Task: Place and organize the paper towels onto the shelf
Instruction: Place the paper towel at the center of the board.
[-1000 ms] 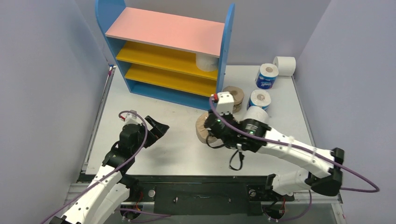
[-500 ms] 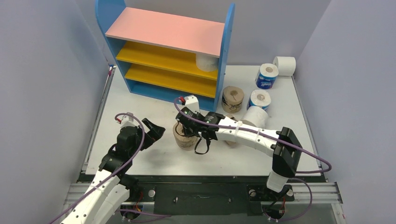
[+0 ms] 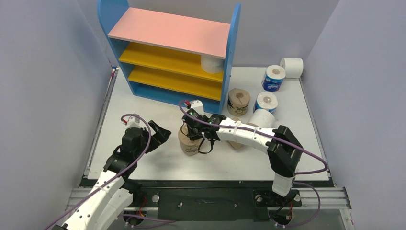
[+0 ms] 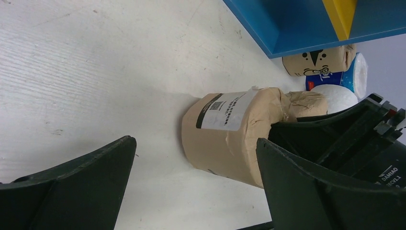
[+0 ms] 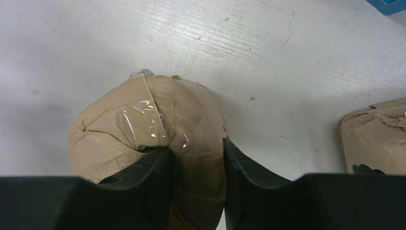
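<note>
My right gripper (image 3: 191, 128) is shut on the top of a tan paper-wrapped roll (image 3: 189, 143) that stands in the middle of the table, its fingers (image 5: 143, 177) pinching the crumpled wrap (image 5: 143, 115). In the left wrist view the same roll (image 4: 230, 129) shows a white label and leans slightly. Just left of the roll, my left gripper (image 3: 160, 134) is open with nothing between its jaws. The shelf (image 3: 172, 52) stands at the back, with one white roll (image 3: 212, 63) on its upper yellow board.
Right of the shelf stand a tan printed roll (image 3: 238, 100), two blue-wrapped rolls (image 3: 273, 78) (image 3: 266, 101) and two white rolls (image 3: 292, 67) (image 3: 262, 118). Another tan roll (image 5: 373, 139) lies under my right arm. Grey walls close in both sides.
My right arm has swung left with the tan roll, from the table's centre-right to just in front of the left gripper. The left arm has barely moved.
</note>
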Controlling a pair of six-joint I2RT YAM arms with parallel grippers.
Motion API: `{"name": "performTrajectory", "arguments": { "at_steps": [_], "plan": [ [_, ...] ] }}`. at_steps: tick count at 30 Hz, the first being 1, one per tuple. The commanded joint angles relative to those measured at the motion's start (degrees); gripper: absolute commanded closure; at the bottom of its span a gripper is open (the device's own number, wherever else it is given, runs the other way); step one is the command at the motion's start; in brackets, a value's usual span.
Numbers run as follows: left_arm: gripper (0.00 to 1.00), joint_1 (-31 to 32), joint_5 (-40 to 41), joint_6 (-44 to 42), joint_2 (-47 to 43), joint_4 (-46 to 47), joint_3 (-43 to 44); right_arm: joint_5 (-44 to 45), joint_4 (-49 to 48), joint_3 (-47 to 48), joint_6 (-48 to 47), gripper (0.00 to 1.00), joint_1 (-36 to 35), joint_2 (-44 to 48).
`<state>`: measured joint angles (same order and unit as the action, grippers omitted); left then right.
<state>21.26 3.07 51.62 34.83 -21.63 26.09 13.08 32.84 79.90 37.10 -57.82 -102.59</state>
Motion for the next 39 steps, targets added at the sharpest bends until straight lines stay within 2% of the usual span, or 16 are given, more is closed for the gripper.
{"name": "performTrajectory", "arguments": {
  "at_steps": [1,7,17,22,27,31,35,36,39],
  "plan": [
    [0.04,-0.42,-2.24,-0.43,2.27,4.91,0.64,-0.42,-3.58,-0.33,-0.42,0.72,-0.01,-0.16],
    [0.04,-0.51,-2.81,-0.52,5.13,5.40,0.36,-1.25,-4.34,-1.76,-0.48,0.66,-0.05,-0.08],
    [0.04,-0.57,-2.26,-1.24,3.70,5.40,0.14,-1.22,-4.46,-2.58,0.89,0.38,-0.25,1.61],
    [0.04,-0.60,-2.20,-1.15,3.69,5.09,0.66,-0.27,-3.20,-1.58,1.28,0.26,-0.88,5.70],
    [0.04,-0.67,0.91,1.36,4.63,3.73,1.59,5.23,-0.01,-3.23,0.81,0.22,-1.04,15.16],
    [0.04,-1.13,1.44,2.09,5.80,4.92,2.24,11.52,-0.11,-9.71,0.69,0.22,-0.98,25.40],
    [0.04,-1.96,-4.18,0.87,9.87,6.18,4.49,15.71,-5.98,-21.47,2.49,0.22,-0.51,36.70],
    [0.04,-2.19,-7.65,0.56,11.41,7.92,4.58,15.69,-7.06,-25.76,3.61,0.18,0.00,40.54],
    [0.04,-2.00,-12.36,0.14,12.75,14.04,3.74,10.56,-11.84,-33.06,6.57,0.11,3.72,47.08]
  ]
}}
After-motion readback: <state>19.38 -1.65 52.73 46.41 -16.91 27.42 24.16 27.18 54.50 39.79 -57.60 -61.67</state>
